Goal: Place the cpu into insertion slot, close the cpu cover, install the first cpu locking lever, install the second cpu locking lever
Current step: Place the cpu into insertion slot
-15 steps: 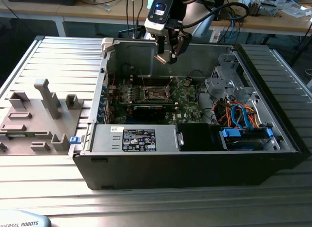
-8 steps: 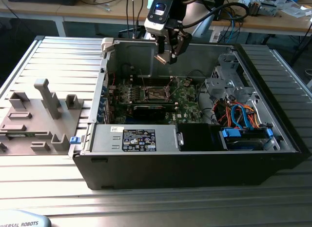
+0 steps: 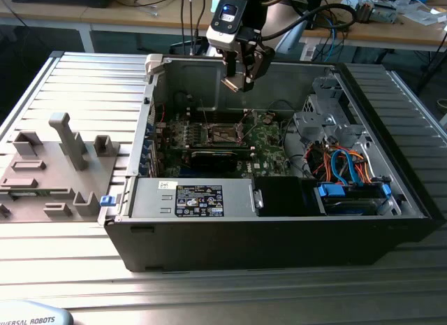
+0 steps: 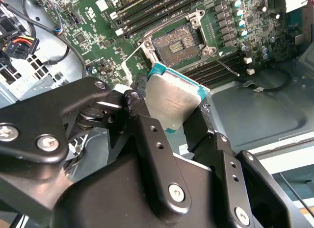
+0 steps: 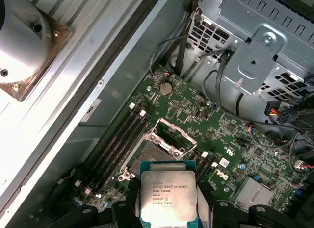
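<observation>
Fingers (image 4: 144, 125) pinch the cpu (image 4: 171, 98) by two opposite edges, holding it raised over the motherboard (image 4: 98, 22) near the open insertion slot (image 4: 176, 44). We judge it light, stiff, fragile underneath, so we favour an edge grip.

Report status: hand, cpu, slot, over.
Hand shut on cpu, held above the motherboard. Insertion slot empty, uncovered. No obstruction seen between them.

Metal table (image 3: 209, 297) bears computer case (image 3: 279, 234), grey fixture (image 3: 56, 172).
</observation>
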Tool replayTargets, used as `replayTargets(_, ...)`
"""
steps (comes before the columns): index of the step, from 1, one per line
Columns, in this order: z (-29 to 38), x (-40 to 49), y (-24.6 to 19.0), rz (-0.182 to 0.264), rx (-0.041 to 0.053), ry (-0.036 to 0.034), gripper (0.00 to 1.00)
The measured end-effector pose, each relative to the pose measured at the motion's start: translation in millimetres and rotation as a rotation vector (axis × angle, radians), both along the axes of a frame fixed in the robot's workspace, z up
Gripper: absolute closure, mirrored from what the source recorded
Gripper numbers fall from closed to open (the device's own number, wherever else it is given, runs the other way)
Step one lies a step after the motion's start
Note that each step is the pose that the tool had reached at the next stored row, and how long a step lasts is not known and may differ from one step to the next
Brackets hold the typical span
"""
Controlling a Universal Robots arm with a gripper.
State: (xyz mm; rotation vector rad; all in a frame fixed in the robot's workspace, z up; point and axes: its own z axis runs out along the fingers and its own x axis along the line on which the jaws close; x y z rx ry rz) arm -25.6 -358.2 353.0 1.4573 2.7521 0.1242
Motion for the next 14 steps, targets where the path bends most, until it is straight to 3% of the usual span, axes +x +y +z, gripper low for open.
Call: replayTargets(14,0.0,0.0,0.0,-0.017,0.0000,0.0000,0.46)
